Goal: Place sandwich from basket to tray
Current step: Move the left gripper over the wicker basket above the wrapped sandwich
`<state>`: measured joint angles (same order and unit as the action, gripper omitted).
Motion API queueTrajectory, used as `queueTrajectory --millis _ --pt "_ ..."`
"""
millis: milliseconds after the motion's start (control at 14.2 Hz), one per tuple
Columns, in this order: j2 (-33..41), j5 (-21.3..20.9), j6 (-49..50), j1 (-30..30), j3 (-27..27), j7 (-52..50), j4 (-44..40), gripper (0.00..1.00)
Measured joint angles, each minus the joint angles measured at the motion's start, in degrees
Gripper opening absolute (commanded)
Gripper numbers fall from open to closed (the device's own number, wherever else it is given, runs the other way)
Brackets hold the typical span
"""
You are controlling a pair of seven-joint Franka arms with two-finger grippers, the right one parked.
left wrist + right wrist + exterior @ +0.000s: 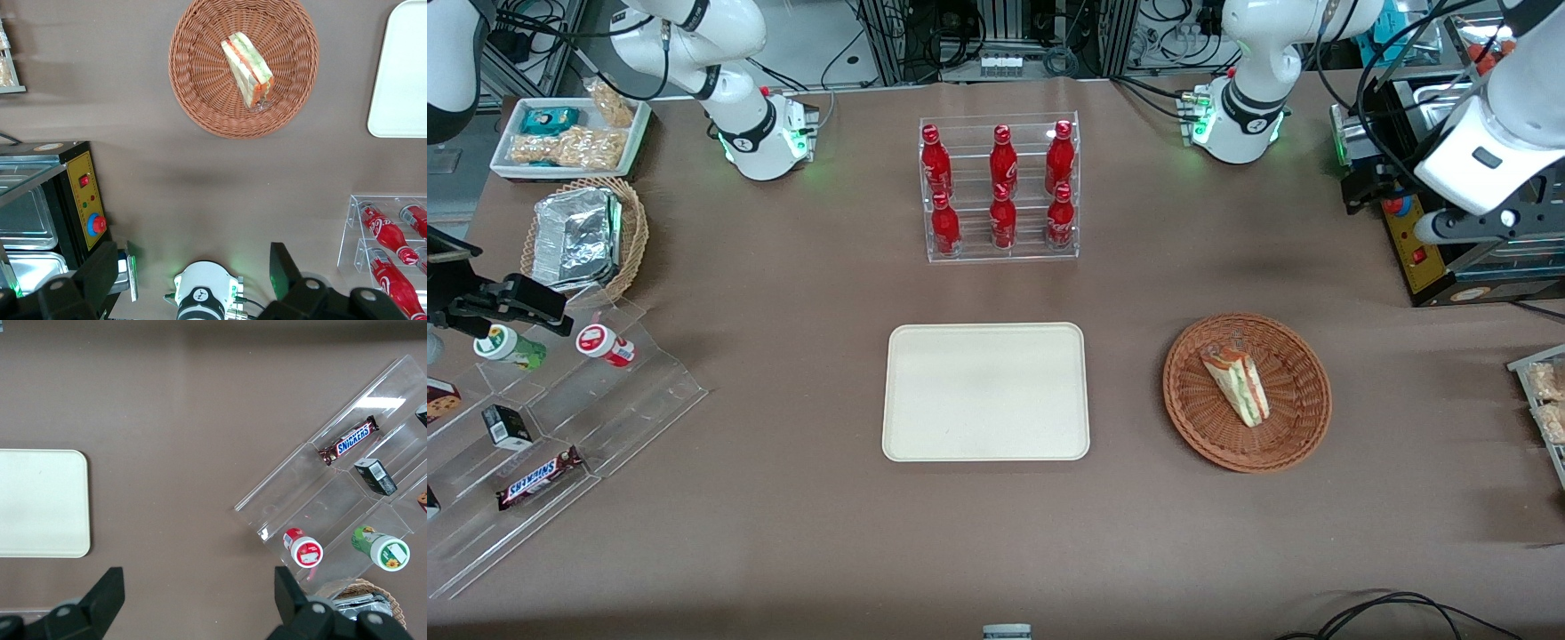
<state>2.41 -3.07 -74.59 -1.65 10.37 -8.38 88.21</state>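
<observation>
Nothing is held yet by the gripper point(193, 280), fingers spread wide and parked high near the tabletop's working-arm edge, so the clear-wrapped sandwich point(1235, 383) lying mid-basket point(1294, 440) could easily get squished or slipped before the tray point(985, 447) is reached.

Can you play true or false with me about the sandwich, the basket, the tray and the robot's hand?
1. The sandwich lies in the basket. True.
2. The tray has a sandwich on it. False: it holds nothing.
3. The hand is gripping the sandwich. False: it is open, high above the table, holding nothing.
4. The red bottles stand in a clear rack. True.
5. The basket sits on the tray. False: it rests on the table beside it.
</observation>
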Motion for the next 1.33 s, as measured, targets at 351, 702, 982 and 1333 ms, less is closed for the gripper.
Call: queueTrajectory --millis 351,702,982,1333 --pt "0.1 0.04 0.0 0.0 -0.19 0.0 0.18 1.0" --pt "-2.59 0.12 0.06 0.0 -0.24 0.0 1.14 1.0" --pt "-10.52 0.43 -3.17 0.0 -0.23 -3.14 2.05 1.0" --pt "-19.47 0.51 -16.61 0.01 -0.21 -17.29 3.5 1.0"
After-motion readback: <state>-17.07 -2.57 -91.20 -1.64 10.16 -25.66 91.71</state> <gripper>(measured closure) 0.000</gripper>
